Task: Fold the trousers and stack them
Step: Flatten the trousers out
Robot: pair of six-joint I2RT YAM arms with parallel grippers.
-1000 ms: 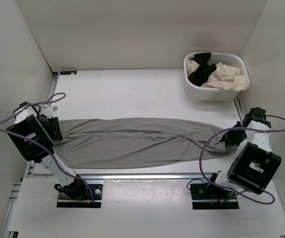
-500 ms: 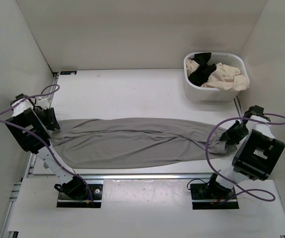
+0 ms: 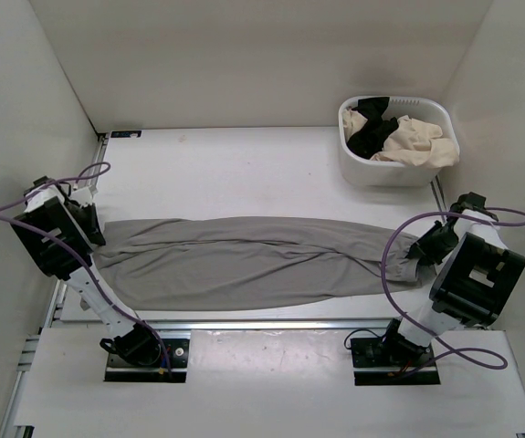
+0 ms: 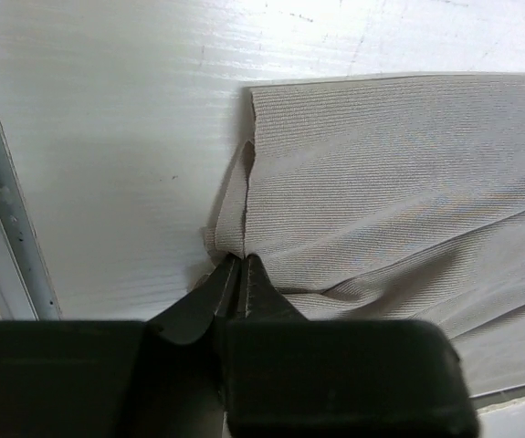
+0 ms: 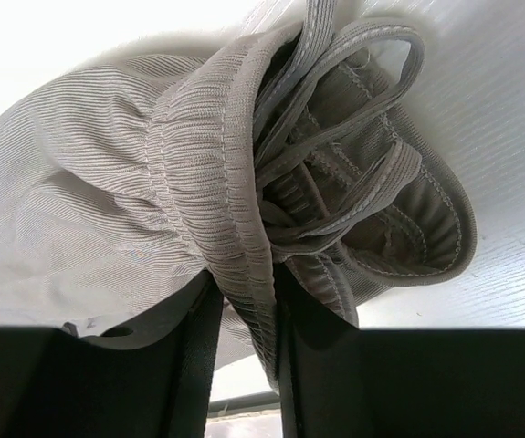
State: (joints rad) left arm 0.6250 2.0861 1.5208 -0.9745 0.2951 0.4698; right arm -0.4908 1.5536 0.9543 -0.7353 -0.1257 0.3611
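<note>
Top view: the grey trousers [image 3: 244, 263] lie flat and stretched lengthwise across the near half of the white table [image 3: 244, 173], legs together, the cuffs at the left and the waist at the right, parallel to the metal rail [image 3: 262, 324] along the near edge. The left gripper [image 4: 236, 274] sits low at the cuff end; in the left wrist view its two dark fingers are pressed nearly together on a small fold of ribbed fabric at the corner of the leg hem [image 4: 253, 119], which otherwise rests on the table. The right gripper [image 5: 244, 310] is at the waist end; in the right wrist view its fingers stand part open on either side of the gathered elastic waistband [image 5: 216, 201], with the flat drawstring [image 5: 372, 196] looping loose just beside them and the waist opening bunched and lifted a little off the surface. At the far right corner of the table, well apart from the trousers, stands a white basket [image 3: 385, 173] holding a black garment [image 3: 372, 132] and a cream garment [image 3: 417, 141], both heaped above its rim. Purple cables [image 3: 399, 260] arc over each arm.
</note>
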